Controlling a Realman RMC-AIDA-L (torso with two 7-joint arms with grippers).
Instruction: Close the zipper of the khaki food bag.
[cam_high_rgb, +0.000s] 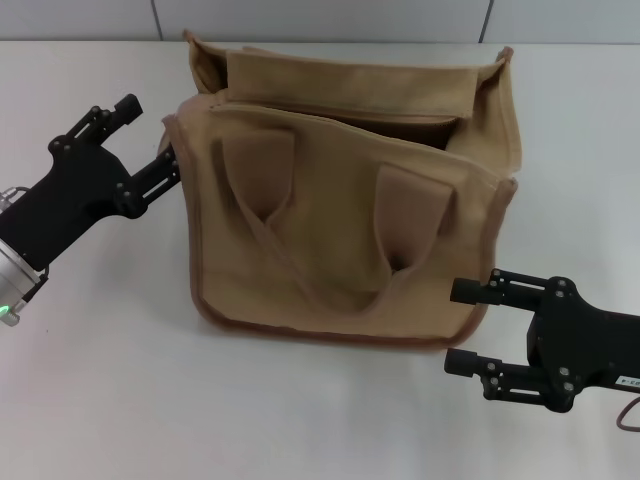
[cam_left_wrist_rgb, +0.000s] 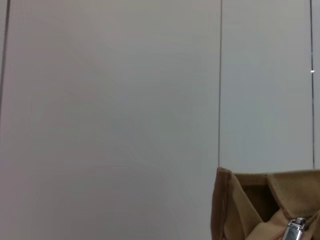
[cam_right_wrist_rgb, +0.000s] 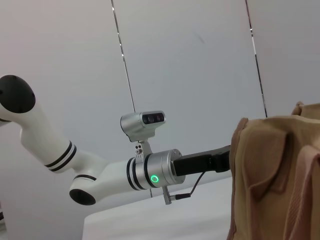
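White table (cam_high_rgb: 120, 400), pale panelled wall (cam_left_wrist_rgb: 110, 100) behind.

Head view looks down from above; both wrist views look level, sharing the khaki food bag (cam_high_rgb: 350, 210).

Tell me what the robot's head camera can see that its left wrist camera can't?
Only the head view shows the whole khaki food bag gaping open on the white table, its looped front handle, the left gripper at the bag's left top corner, and the right gripper, open, by its lower right corner. Only the left wrist view shows the zipper with its shiny silver slider up close. Both show the bag's tan top corner.
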